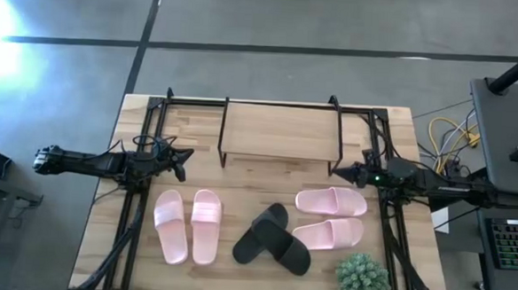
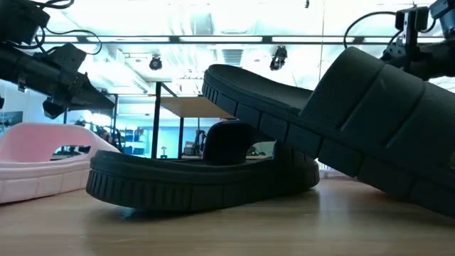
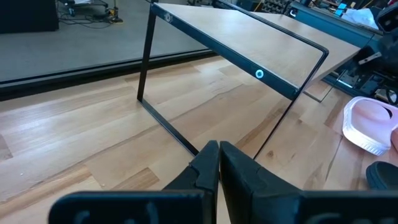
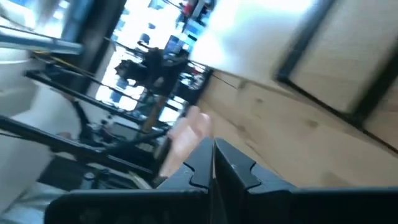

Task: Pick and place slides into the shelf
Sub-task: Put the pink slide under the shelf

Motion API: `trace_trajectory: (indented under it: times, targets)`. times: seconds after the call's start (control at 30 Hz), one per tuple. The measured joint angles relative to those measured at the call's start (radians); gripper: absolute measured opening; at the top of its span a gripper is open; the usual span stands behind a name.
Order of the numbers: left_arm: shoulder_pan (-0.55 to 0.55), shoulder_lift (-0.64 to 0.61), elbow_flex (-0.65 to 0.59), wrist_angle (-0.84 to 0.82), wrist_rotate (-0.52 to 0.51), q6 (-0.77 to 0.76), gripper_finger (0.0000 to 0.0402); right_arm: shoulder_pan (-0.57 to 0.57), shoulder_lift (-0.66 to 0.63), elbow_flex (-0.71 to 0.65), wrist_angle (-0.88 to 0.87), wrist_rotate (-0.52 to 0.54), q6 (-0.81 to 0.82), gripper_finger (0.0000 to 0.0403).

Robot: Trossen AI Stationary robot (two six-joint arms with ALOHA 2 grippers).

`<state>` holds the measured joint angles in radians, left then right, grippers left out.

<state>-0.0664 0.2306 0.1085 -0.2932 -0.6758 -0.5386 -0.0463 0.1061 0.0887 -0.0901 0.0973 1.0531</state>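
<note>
Shelf point(image 1: 282, 131) is sitting at upper centre of the high view, wooden top bare, thin black legs on the table point(image 1: 234, 277). All six slides are lying on the table below it in frame, none on the shelf. Left pink pair point(image 1: 186, 225) is sitting lower left of centre, the two side by side, running up-down in the frame. Black pair point(image 1: 274, 238) is sitting at lower centre, crossed, one slide resting tilted over the other; the low view is showing the upper black slide point(image 2: 355, 128) leaning on the lower one point(image 2: 206, 178), filling most of the frame. Right pink pair point(image 1: 330, 217) is lying lower right of centre, running left-right, one above the other in frame. Spiky green plant point(image 1: 362, 276) is sitting at lower right, just below that pair. Left gripper point(image 1: 184, 161) is hovering at mid-left, near the shelf's left legs, above the left pink pair in frame; the left wrist view is showing its fingers point(image 3: 239, 163) pressed together, gripping nothing. Right gripper point(image 1: 339, 172) is hovering at mid-right by the shelf's right legs, above the right pink pair in frame; the right wrist view is showing its fingers point(image 4: 227, 163) closed together too, nothing between them.
</note>
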Motion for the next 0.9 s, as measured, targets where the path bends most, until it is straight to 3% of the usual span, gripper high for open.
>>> trace_trajectory:
  times: [0.37,0.5,0.6,0.8,0.9]
  targets:
    - [0.000,0.000,0.000,0.000,-0.001,0.000,0.0000,0.016,0.019,0.005,0.365,-0.044,0.129,0.0009]
    - [0.000,0.000,0.000,0.000,-0.004,0.000,0.0000,0.074,0.106,0.101,0.307,-0.002,0.127,0.0024]
    - [0.000,0.000,0.000,0.000,-0.004,0.000,0.0000,0.130,0.243,0.248,0.123,0.065,0.107,0.0042]
    - [0.000,0.000,0.000,0.000,-0.004,0.000,0.0000,0.200,0.614,0.645,-0.539,0.111,0.208,0.0092]
    - [0.000,0.000,0.000,0.000,-0.004,0.000,0.0000,0.224,0.818,0.828,-0.782,0.114,0.272,0.0120]
